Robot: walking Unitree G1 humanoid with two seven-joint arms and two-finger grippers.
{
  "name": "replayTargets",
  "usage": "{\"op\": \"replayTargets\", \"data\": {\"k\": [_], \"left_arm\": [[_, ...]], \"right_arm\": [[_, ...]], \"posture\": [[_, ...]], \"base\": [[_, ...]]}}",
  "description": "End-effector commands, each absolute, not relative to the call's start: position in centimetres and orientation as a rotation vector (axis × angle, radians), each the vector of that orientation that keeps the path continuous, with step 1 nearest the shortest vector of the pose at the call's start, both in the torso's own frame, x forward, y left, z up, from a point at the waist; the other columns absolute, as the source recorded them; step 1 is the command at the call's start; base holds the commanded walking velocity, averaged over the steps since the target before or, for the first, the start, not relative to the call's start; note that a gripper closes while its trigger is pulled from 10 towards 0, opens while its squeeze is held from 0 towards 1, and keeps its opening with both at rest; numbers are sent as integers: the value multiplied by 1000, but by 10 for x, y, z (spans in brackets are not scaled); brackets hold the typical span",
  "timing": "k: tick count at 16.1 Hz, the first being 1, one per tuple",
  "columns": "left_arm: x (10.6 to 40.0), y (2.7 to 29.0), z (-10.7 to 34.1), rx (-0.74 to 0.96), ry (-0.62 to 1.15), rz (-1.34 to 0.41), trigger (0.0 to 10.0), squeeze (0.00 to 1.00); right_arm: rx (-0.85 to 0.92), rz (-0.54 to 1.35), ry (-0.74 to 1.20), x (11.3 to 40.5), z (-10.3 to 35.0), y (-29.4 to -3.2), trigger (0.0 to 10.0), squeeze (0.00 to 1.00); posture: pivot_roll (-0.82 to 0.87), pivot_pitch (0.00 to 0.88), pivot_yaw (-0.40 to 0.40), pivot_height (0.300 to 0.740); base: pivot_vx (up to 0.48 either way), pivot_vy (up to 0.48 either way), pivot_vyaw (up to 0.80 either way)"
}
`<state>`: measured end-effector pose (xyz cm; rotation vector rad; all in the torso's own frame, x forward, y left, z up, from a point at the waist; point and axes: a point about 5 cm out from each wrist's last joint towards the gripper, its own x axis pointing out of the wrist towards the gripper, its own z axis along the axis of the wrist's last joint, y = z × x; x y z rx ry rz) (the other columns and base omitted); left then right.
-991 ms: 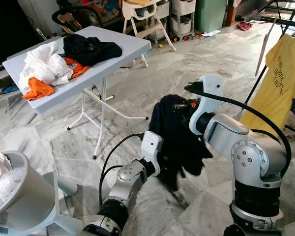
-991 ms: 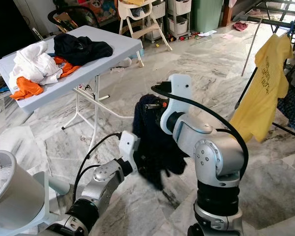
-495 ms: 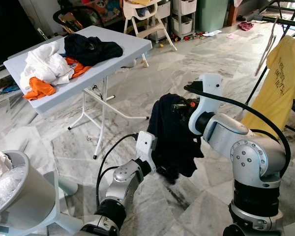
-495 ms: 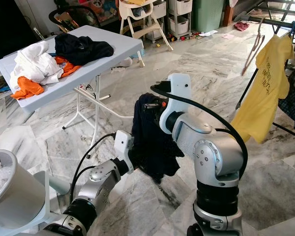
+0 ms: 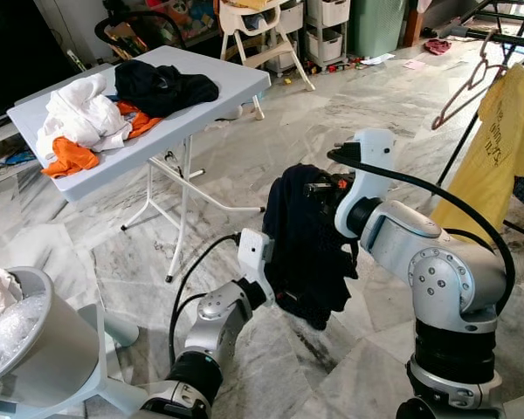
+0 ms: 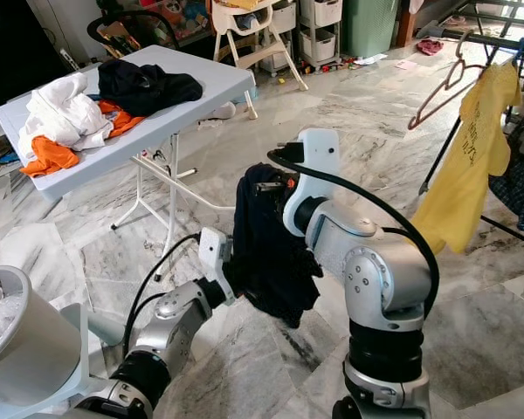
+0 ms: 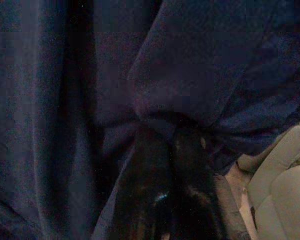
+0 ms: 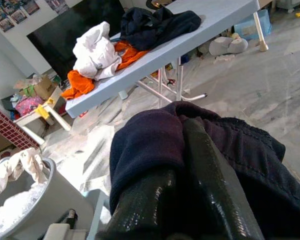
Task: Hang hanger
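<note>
The right gripper [image 8: 190, 165] is pinching the dark garment [image 5: 307, 236] at its top, well short of the drying rack [image 5: 498, 26]; the left gripper [image 7: 172, 170] is nipping its lower fold. Grip-adjusting step, seemingly.

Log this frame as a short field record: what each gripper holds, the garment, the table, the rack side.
right gripper: shut on the dark navy garment, holding it up by its top
left gripper: pinching the lower part of the same garment
dark navy garment: hangs bunched between the two arms, above the marble floor
folding table: carries white, orange and black clothes
yellow T-shirt: hanging at the robot's right
empty hanger: tilted, beside the yellow T-shirt
</note>
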<state>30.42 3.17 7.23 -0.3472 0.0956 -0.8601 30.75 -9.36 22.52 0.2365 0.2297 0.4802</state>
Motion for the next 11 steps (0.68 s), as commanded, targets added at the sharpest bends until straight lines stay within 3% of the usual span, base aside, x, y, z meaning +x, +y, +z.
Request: {"op": "replayTargets", "data": {"k": [1,7,11], "left_arm": [[311,39,83,-339,48,-852,0,0],[311,63,136,-426,-123,-876,0,0],[307,73,160,-537,-130,-926,0,0]], "right_arm": [[226,519,196,307,233,-85,0,0],[160,420,224,318,212,-103,0,0],[45,361,223,325,197,-113,0,0]], "posture": [[-250,0,180,740],[-221,0,170,740],[-211,0,167,740]], "base": [[0,0,0],[0,0,0],[0,0,0]]}}
